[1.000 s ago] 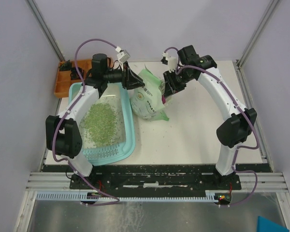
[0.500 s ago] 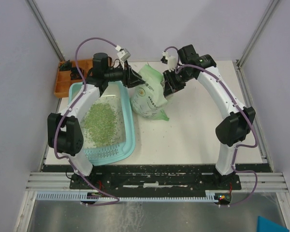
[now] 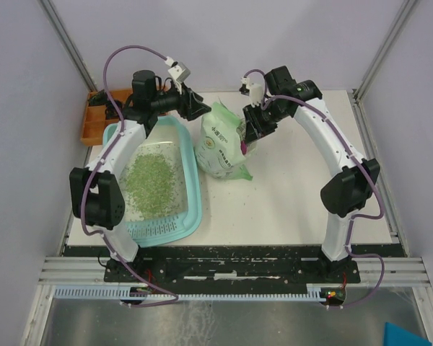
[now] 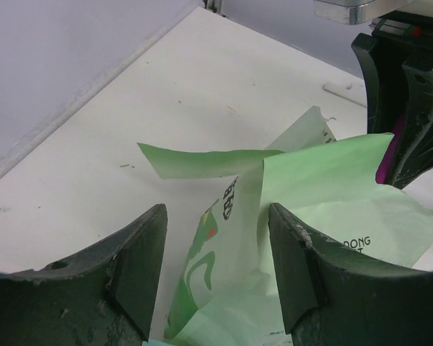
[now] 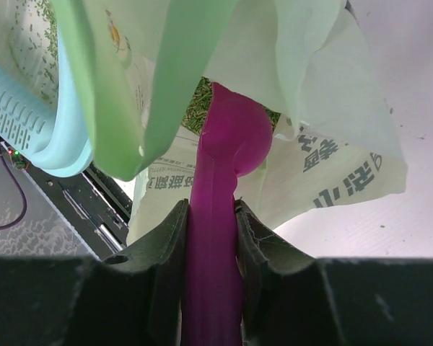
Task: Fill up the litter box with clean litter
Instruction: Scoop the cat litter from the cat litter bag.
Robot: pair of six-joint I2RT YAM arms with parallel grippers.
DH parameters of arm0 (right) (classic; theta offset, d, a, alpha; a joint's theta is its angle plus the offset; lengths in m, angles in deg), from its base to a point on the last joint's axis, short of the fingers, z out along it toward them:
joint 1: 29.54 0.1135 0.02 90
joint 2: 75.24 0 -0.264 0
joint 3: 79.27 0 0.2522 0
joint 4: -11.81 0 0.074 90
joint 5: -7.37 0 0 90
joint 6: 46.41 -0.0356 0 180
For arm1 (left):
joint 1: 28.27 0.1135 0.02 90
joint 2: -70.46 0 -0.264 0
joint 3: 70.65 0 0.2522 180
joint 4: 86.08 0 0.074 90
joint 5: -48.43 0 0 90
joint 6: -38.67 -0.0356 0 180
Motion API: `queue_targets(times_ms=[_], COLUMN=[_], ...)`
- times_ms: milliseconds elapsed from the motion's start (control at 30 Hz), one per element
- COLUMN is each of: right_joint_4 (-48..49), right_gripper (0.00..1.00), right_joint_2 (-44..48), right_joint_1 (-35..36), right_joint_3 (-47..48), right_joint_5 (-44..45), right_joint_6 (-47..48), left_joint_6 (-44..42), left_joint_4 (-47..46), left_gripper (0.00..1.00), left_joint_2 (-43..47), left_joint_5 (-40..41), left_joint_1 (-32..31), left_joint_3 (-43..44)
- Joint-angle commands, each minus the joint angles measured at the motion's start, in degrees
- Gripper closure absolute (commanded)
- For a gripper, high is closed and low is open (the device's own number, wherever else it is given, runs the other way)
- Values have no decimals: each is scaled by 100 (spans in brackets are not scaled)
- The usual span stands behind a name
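The light-teal litter box [image 3: 195,196] lies at the left, with a patch of green litter [image 3: 150,184] on its floor. The pale green bag [image 3: 222,144] stands beside its right rim. My left gripper [image 3: 197,109] is open and empty, just off the bag's far left top edge. In the left wrist view the bag's torn top [image 4: 317,187] lies beyond the open gripper [image 4: 216,216]. My right gripper [image 3: 251,133] is shut on the magenta scoop [image 5: 227,137]. The scoop's bowl is inside the bag's mouth, over litter [image 5: 198,108] in the bag.
An orange compartment tray [image 3: 101,115] sits at the far left corner behind the litter box. Grey walls close the back and both sides. The litter box's grate end [image 5: 14,115] shows at the left of the right wrist view.
My left gripper has drawn back from the bag's top edge toward the far left. The right gripper and scoop have hardly moved.
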Motion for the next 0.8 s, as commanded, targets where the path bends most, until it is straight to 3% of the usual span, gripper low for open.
queue_targets(times_ms=[0, 233, 433, 600, 667, 767], right_joint_4=[-86, -119, -225, -231, -273, -321], right_gripper=[98, 98, 98, 98, 98, 98], right_joint_2=[-84, -194, -290, -364, -431, -554], right_joint_1=[-2, -5, -2, -1, -8, -1], right_joint_3=[306, 398, 527, 595, 705, 849], right_joint_5=[-67, -56, 47, 89, 61, 39], right_joint_6=[97, 63, 95, 88, 77, 41], left_joint_6=[32, 75, 1029, 1058, 994, 1004], left_joint_4=[-133, 38, -688, -782, -782, -796], left_gripper=[35, 35, 35, 40, 51, 85], left_joint_2=[-377, -535, -673, -454, -329, -168], left_joint_5=[-610, -1421, -2041, -2023, -1878, -1533], left_joint_1=[1, 13, 31, 12, 18, 9], left_joint_3=[444, 347, 206, -211, -340, -370])
